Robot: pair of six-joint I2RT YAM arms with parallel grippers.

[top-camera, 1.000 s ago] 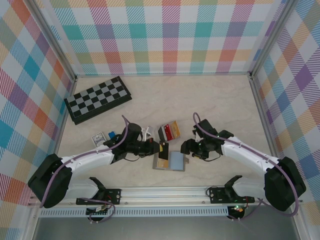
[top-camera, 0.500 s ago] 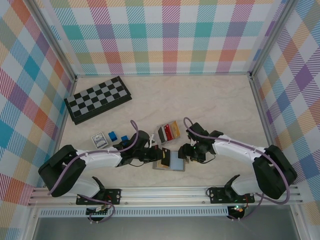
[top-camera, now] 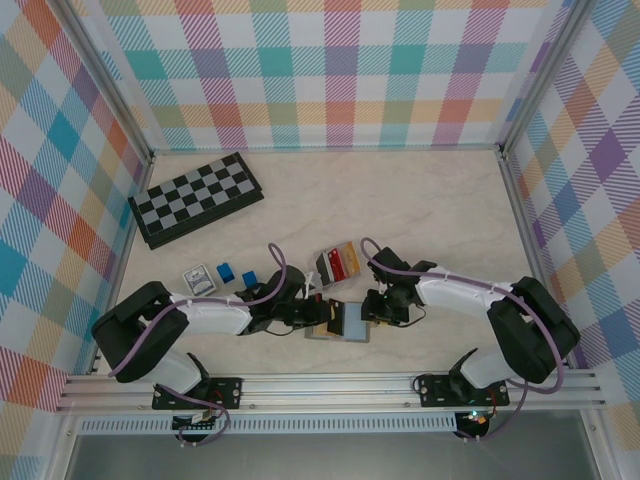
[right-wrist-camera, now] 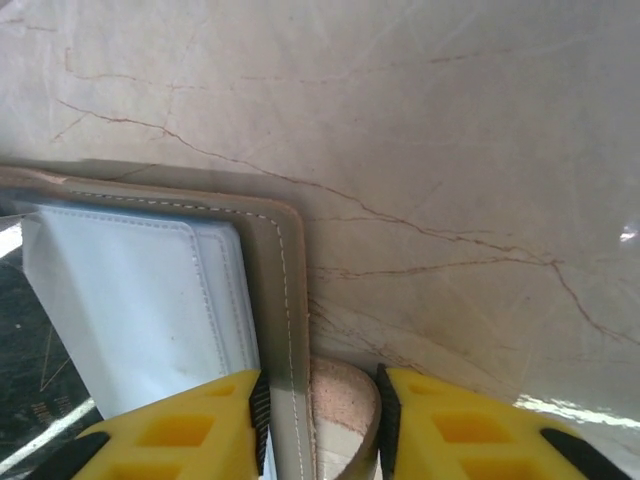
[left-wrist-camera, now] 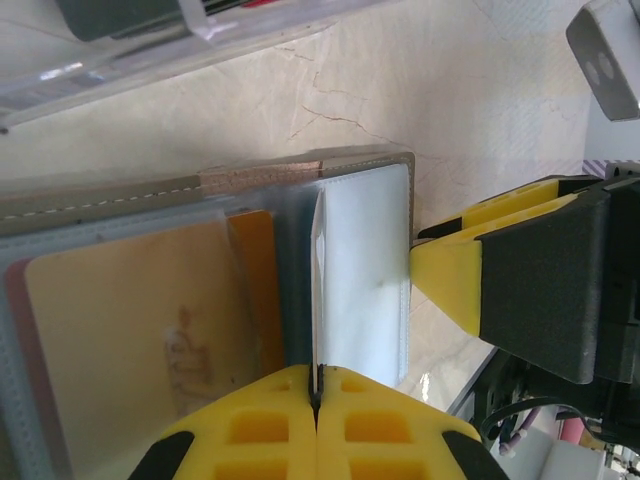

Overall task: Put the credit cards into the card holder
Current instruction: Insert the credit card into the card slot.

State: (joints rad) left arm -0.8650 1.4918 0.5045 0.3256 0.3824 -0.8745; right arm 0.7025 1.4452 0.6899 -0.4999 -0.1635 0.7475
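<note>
**Right gripper (right-wrist-camera: 320, 400) nips the card holder (right-wrist-camera: 140, 290) as the left brings a single card (left-wrist-camera: 318, 290) over it**

The left gripper (left-wrist-camera: 317, 372) has its fingers (left-wrist-camera: 250, 425) pressed fully together on the single card. The card stands edge-on between them — a thin pale line in the left wrist view, dark-faced from above. Its free end reaches over the fold of the open card holder, between the half with orange-tan showing under clear plastic and the pale blue-grey pocket. Whether it touches the holder yet I cannot tell.

The right gripper's fingers (right-wrist-camera: 460, 430) stand a narrow gap apart. The holder's stitched rim and a tan corner tab lie between the pads, which appear to bear on it from both sides.

A second ago those jaws stood wider, just beside the holder's right edge; since then they have moved in and narrowed onto it. The left gripper has also come down, with only a small shift sideways, near the holder's fold.

My reading is that the wallet is now being pinned so it won't skate when the card is pushed into the pocket — insertion is about to start, not done.

Further out, the rest of the credit cards (top-camera: 338, 265) sit fanned in a clear case (left-wrist-camera: 150, 60) just beyond the holder on the pale table (top-camera: 420, 200). By that showing, most of the task is still ahead.
</note>
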